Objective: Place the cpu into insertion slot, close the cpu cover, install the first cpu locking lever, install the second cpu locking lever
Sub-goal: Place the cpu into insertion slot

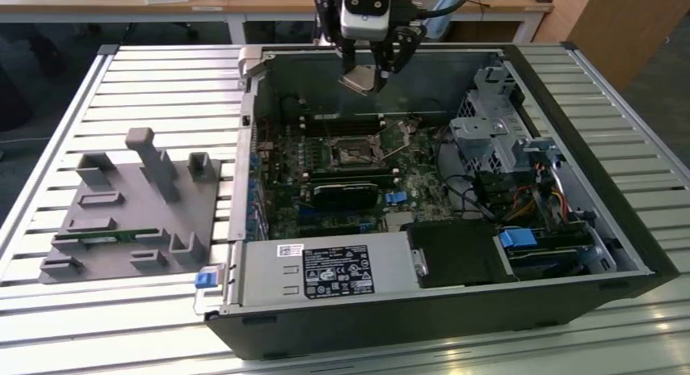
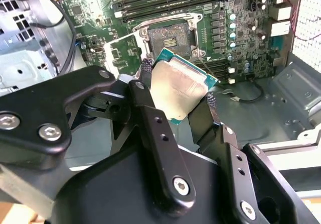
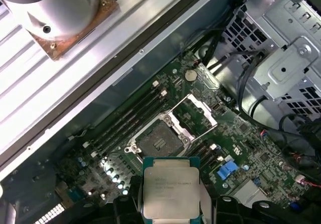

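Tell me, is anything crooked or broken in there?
Nothing looks broken. The cpu hangs tilted, but that is because the fingers grip it in the air. The insertion slot is open, with its cpu cover flipped up.

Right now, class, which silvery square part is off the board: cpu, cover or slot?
The cpu: the gripper holds it by two edges in mid-air, while the cover lies swung open beside the slot, both on the board.

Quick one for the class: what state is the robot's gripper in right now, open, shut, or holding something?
Gripper: shut on the cpu, held in the air by its edges, not yet in the insertion slot.
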`<state>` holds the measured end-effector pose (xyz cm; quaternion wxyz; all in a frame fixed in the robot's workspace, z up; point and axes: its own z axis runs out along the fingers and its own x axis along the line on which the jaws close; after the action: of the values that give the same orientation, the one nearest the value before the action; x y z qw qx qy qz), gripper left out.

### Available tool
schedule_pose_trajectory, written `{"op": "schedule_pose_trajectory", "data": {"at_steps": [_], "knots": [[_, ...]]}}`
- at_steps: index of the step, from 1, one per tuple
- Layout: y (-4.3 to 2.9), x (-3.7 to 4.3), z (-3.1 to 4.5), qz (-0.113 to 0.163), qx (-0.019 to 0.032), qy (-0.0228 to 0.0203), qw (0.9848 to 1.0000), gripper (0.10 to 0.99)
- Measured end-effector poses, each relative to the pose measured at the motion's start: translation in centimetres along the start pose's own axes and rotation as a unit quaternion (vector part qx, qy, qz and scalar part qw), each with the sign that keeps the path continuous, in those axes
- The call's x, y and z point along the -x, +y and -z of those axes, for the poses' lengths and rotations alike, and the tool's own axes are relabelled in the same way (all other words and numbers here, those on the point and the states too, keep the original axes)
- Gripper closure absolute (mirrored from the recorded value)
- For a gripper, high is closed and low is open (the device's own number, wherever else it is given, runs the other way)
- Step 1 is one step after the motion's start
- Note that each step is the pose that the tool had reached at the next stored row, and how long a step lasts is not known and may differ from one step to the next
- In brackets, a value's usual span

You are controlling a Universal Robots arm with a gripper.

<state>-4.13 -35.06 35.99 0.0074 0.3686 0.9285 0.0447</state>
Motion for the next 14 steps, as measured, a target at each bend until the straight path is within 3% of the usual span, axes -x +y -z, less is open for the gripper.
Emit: {"op": "schedule_pose_trajectory", "data": {"at_steps": [14], "knots": [[-0.05, -0.05, -0.01, -0.054, 0.0010, -0.0048, 0.9985, 0.545]]}}
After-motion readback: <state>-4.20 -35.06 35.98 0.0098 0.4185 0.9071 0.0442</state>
